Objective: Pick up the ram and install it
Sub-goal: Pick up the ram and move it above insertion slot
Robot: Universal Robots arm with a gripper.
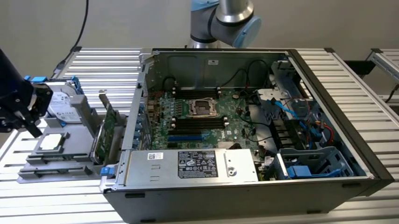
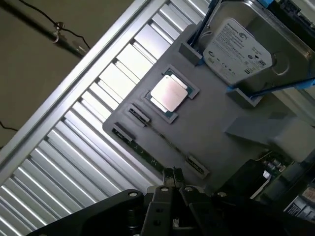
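Zero steps done: the ram [image 2: 153, 160] sits on edge in the tray [image 2: 216, 123] beside the CPU [image 2: 169, 94], the gripper [image 2: 173, 173] hovers over it, jaws together and apparently empty, so pickup and install both remain.

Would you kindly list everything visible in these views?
computer case: one, grey, open, exterior view's centre
motherboard: one, green, inside the case
power supply: one, silver, inside the case
tray: one, grey, exterior view's left
processor: one, silver, on the tray
hard drive: one, silver, on the tray
expansion card: one, green, upright between tray and case
ram: two, green, edge-on in tray slots
table: one, silver slats, under everything
arm: one, silver-blue, behind the case
fingers: two, black, shut, over the tray
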